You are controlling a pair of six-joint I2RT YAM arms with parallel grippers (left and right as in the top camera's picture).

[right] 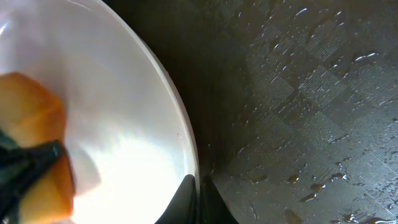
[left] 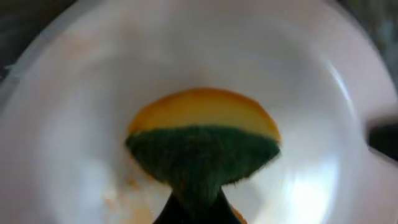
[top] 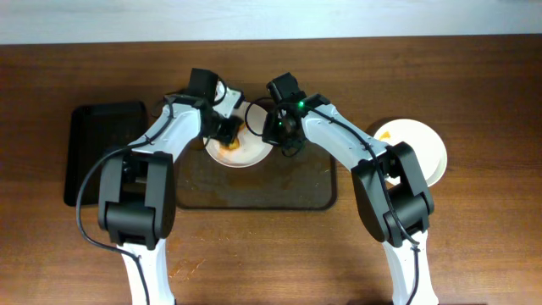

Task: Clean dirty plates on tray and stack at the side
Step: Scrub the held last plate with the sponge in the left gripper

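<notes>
A white plate [top: 246, 152] with orange sauce smears sits tilted over the back of the brown tray [top: 254, 191]. My left gripper [top: 229, 131] is shut on a yellow sponge with a green scouring side [left: 202, 140] and presses it against the plate's inside [left: 74, 124]. Faint orange smears [left: 118, 199] remain beside the sponge. My right gripper [right: 199, 199] is shut on the plate's rim [right: 180, 143], one finger on each side; it is at the plate's right edge in the overhead view [top: 278, 131]. Another white plate [top: 419, 148] with an orange smear lies on the table to the right.
A smaller black tray [top: 102, 152] lies at the left of the table. The brown tray's textured floor [right: 298, 93] is wet with droplets. The sponge also shows at the left of the right wrist view [right: 31, 143]. Both arms cross over the tray's back edge.
</notes>
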